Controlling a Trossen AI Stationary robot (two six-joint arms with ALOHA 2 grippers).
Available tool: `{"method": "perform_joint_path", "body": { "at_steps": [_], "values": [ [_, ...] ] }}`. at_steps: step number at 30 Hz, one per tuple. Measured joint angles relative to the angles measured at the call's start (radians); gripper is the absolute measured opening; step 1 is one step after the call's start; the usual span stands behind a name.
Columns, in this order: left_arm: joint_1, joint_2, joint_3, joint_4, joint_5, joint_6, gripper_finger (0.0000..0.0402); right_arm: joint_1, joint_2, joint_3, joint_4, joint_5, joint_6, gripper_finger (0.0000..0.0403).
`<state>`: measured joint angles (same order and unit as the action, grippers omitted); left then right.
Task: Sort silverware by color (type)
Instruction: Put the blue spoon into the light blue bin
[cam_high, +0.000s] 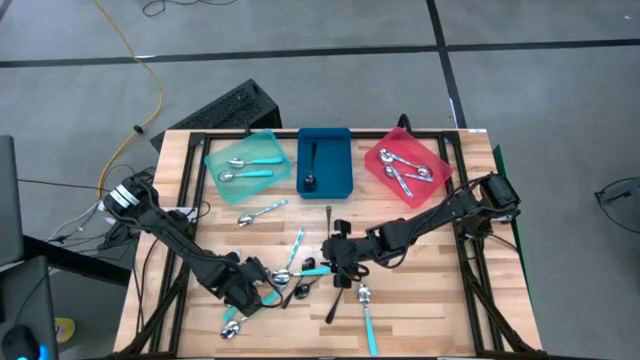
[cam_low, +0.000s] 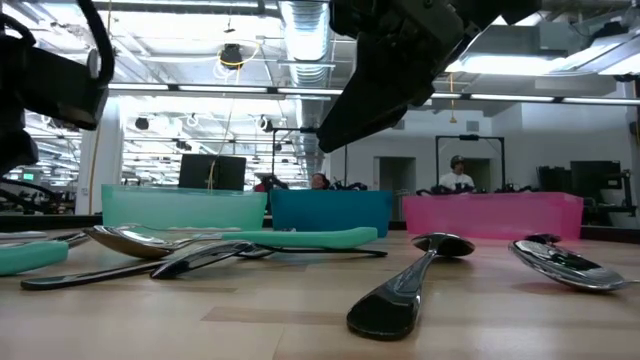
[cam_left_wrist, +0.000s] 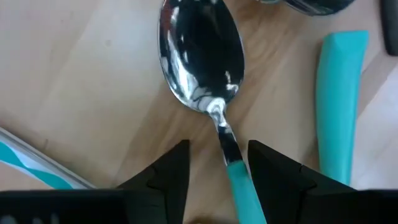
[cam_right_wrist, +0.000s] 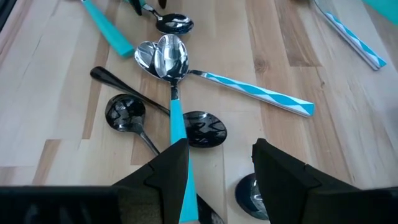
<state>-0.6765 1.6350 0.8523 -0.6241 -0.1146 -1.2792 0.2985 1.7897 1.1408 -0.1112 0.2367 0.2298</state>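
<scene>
The wooden counter (cam_high: 420, 300) is the biggest thing here. Two dark arms reach over it, one from each side edge.

Three trays sit in a row along the far edge. The teal tray (cam_high: 248, 163) is by the far left corner and has two teal-handled spoons (cam_high: 250, 166) in it. The blue tray (cam_high: 325, 160) is in the middle and has one black spoon (cam_high: 311, 168) in it. The red tray (cam_high: 408, 166) is by the far right corner and has silver spoons (cam_high: 405, 170) in it.

The left tool (cam_high: 250, 290) is low, near the front edge on the left side. Its two fingers (cam_left_wrist: 168, 177) are apart, one on each side of a teal-handled spoon's neck (cam_left_wrist: 225, 134). I cannot tell if they press on it. The spoon's bowl lies on the wood.

The right tool (cam_high: 335, 255) is over the middle of the counter. Its fingers (cam_right_wrist: 168, 171) are apart too. A teal-handled spoon (cam_right_wrist: 174, 93) lies on the wood with its handle well below the fingers and not between the two, so this tool holds nothing.

The rest of the spoons lie loose between the two tools and toward the front edge. Some are black (cam_right_wrist: 127, 115), some silver, some with teal handles. A spoon with a striped handle (cam_right_wrist: 255, 90) crosses the pile. One more spoon (cam_high: 262, 211) lies alone, just in front of the teal tray.
</scene>
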Motion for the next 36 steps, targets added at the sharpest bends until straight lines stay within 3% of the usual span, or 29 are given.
{"method": "perform_joint_path", "body": {
  "at_steps": [7, 15, 22, 36],
  "values": [
    [0.0, -0.002, -0.031, -0.003, 0.007, 0.007, 0.0137, -0.006, 0.0, 0.0, -0.001, 0.0, -0.001, 0.0198],
    [0.0, -0.001, -0.036, -0.019, -0.01, 0.065, 0.0016, -0.007, 0.0, 0.0, -0.001, 0.0, -0.001, 0.0198],
    [-0.004, -0.028, -0.039, -0.011, -0.08, 0.117, 0.001, -0.007, 0.0, 0.0, 0.004, 0.003, -0.001, 0.0198],
    [-0.005, -0.393, -0.041, -0.139, -0.461, 0.204, 0.0007, -0.071, 0.0, 0.0, 0.235, 0.029, -0.042, 0.0198]
  ]
}}
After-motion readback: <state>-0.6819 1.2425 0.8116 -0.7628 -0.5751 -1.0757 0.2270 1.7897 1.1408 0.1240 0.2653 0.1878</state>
